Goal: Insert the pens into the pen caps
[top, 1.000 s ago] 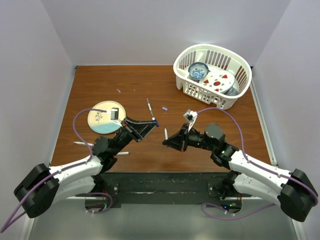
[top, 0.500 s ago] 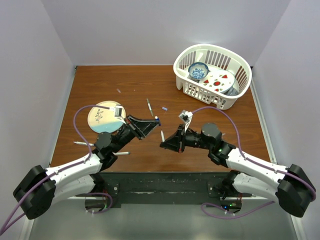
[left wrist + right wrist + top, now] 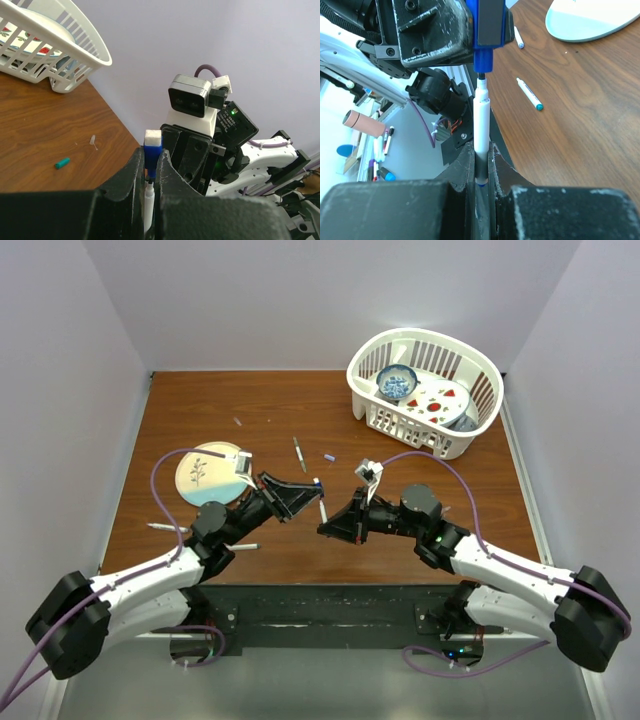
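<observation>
My left gripper (image 3: 311,489) is shut on a blue pen cap (image 3: 318,483), raised above the table's middle. My right gripper (image 3: 326,525) is shut on a white pen (image 3: 323,508) and points its dark tip at the cap. In the left wrist view the blue cap (image 3: 151,154) sits between the fingers of my left gripper (image 3: 151,161), with the pen's tip (image 3: 148,192) at its opening. In the right wrist view my right gripper (image 3: 481,156) grips the pen (image 3: 481,120) near its blue end, and the tip touches the cap's mouth (image 3: 482,59).
A pale plate (image 3: 205,475) lies left of the grippers. A white basket (image 3: 425,390) with dishes stands at the back right. Loose pens lie on the table (image 3: 299,453), (image 3: 165,528), (image 3: 243,546). A lavender cap (image 3: 329,456), a grey cap (image 3: 238,422) and a teal cap (image 3: 62,163) lie apart.
Both grippers have moved toward each other. The gap between the pen tip and the blue cap has closed, and the tip now meets the cap's opening.
</observation>
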Action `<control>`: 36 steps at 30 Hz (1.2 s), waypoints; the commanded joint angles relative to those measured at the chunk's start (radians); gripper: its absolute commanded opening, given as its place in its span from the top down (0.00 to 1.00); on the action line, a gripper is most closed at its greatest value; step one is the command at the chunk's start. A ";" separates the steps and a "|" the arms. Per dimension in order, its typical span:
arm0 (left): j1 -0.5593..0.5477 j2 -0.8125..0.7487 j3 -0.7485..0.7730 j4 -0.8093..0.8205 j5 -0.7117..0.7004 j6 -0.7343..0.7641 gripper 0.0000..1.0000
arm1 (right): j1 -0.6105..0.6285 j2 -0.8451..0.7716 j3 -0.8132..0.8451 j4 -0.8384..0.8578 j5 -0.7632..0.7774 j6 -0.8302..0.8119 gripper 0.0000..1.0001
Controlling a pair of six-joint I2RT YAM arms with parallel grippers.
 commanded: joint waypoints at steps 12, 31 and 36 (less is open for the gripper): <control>-0.003 -0.066 0.071 -0.078 -0.011 0.067 1.00 | 0.011 0.007 0.028 0.014 0.004 -0.025 1.00; -0.002 -0.083 0.068 -0.132 -0.014 0.088 1.00 | 0.012 -0.009 0.030 -0.002 0.024 -0.028 1.00; -0.003 -0.089 0.064 -0.149 -0.014 0.092 1.00 | 0.015 -0.010 0.027 -0.002 0.030 -0.027 1.00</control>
